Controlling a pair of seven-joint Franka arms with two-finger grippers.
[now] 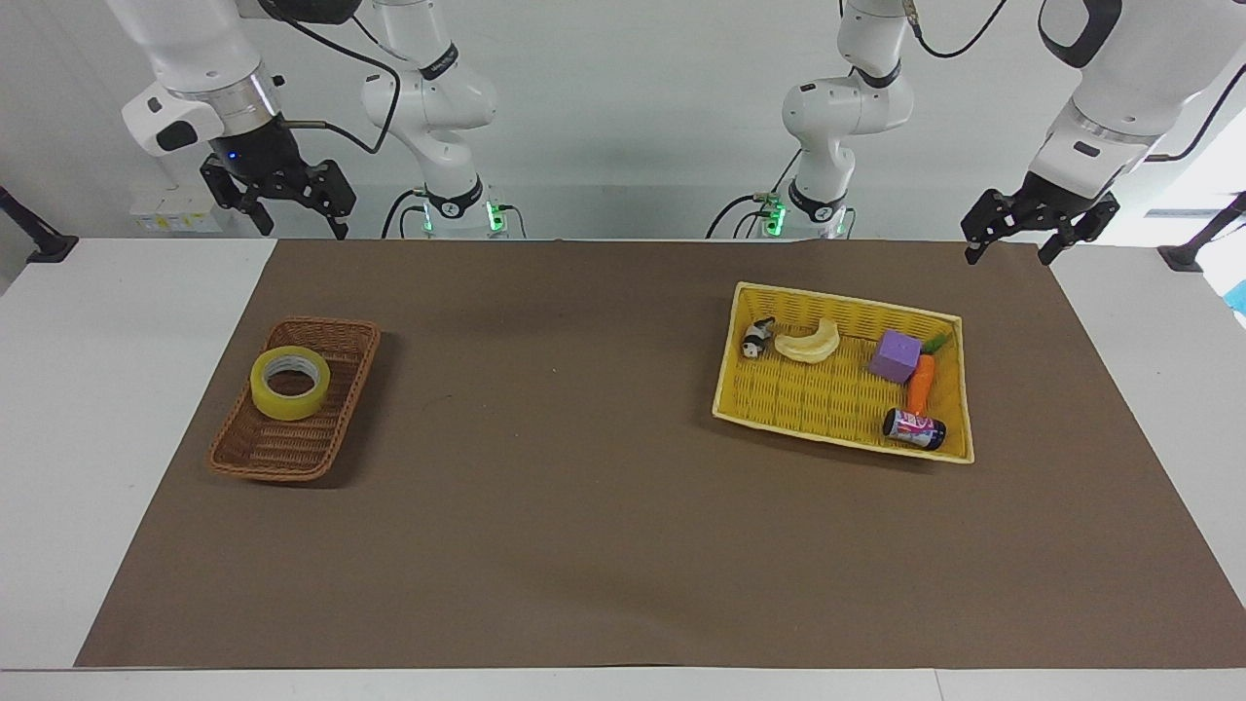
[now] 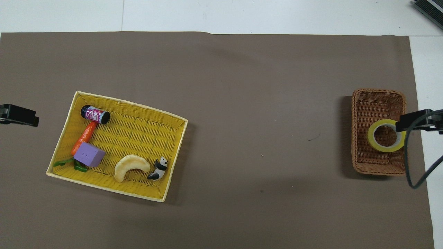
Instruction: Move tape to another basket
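A yellow tape [image 1: 290, 382] [image 2: 385, 135] roll lies flat in the small brown wicker basket [image 1: 263, 453] [image 2: 377, 100] at the right arm's end of the table. My right gripper [image 1: 304, 230] hangs open high in the air, well apart from the tape. In the overhead view its fingertip [image 2: 412, 121] only overlaps the roll's rim. My left gripper [image 1: 1008, 255] waits open and empty, high at the left arm's end of the table. One fingertip [image 2: 20, 117] of it shows from overhead.
A larger yellow basket [image 1: 837, 302] [image 2: 131, 103] sits toward the left arm's end of the brown mat. It holds a pale banana [image 1: 810, 343], a toy panda [image 1: 755, 339], a purple block [image 1: 896, 355], a carrot [image 1: 921, 382] and a small dark can [image 1: 913, 428].
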